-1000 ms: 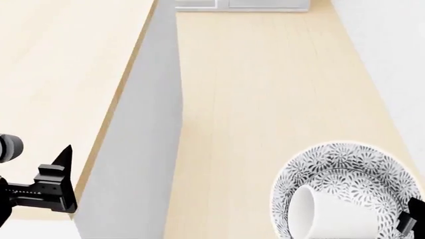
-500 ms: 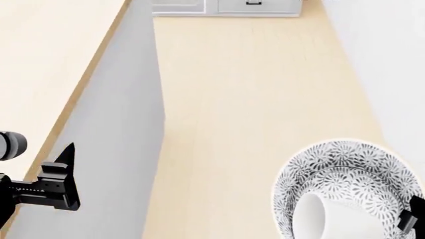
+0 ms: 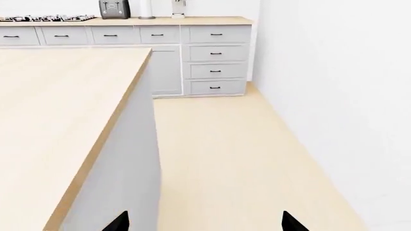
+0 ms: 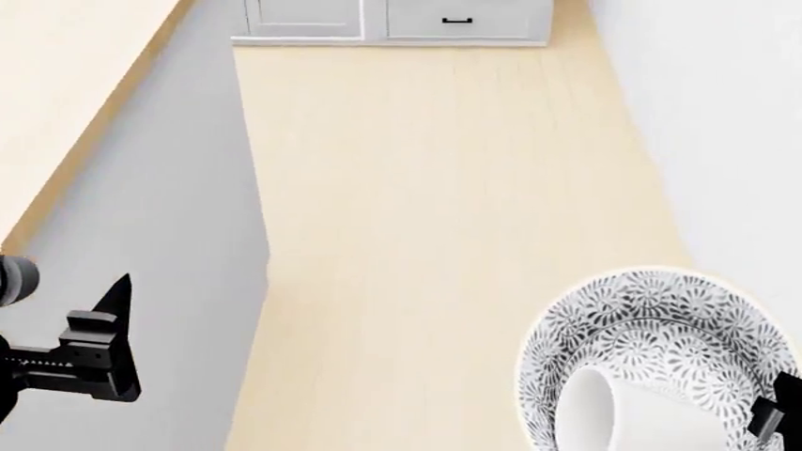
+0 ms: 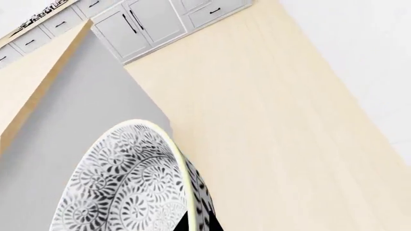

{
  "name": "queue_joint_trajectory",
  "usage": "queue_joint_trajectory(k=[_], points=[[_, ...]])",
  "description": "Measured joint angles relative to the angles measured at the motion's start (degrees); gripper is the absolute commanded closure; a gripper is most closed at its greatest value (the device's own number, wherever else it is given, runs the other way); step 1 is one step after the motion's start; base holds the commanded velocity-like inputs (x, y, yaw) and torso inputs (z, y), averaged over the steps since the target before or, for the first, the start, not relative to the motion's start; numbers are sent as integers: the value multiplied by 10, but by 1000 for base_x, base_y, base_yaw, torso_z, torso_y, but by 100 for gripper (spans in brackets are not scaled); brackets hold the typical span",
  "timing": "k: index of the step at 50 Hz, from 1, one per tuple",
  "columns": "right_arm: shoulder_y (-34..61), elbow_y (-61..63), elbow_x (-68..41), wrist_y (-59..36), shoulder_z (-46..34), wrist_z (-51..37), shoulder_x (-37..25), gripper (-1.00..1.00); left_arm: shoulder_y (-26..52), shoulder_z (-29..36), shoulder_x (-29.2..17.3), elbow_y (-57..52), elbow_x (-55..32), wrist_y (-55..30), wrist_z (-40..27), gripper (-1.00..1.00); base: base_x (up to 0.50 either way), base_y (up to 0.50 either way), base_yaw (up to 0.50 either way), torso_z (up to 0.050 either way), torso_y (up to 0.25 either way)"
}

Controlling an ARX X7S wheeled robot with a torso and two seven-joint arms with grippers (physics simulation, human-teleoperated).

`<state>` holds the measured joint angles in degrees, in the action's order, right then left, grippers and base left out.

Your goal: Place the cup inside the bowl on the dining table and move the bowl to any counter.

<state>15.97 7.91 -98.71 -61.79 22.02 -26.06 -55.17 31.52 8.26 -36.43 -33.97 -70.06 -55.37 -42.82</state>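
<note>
Right pincer (image 4: 775, 423) on bowl (image 4: 658, 348) rim

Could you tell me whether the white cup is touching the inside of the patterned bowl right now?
Touching. In the head view the cup lies tipped on its side inside the bowl, its wall resting against the bowl's patterned inner surface with no gap showing.

a pale wood floor (image 4: 439, 235) runs between a grey-sided island (image 3: 132, 159) with a light wood top and a plain white wall (image 3: 340, 96). grey drawer cabinets (image 3: 215, 60) stand at the far end. on that worktop's back edge sit a toaster (image 3: 113, 8) and, at its left corner, a hob (image 3: 45, 18).
</note>
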Motion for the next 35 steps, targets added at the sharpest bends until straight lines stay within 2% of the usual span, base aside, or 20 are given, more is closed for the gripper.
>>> queue_joint_trajectory(k=[8,35], points=[[-3,1,1,0,0,2,-2,100,-6,-2,-2,0,1,5,1,-100,500,-142,0,1,1],[5,-5,11,7,-18,7,1,100,-7,2,-3,1,2,10,0,-100,500,-6,0,0,2]])
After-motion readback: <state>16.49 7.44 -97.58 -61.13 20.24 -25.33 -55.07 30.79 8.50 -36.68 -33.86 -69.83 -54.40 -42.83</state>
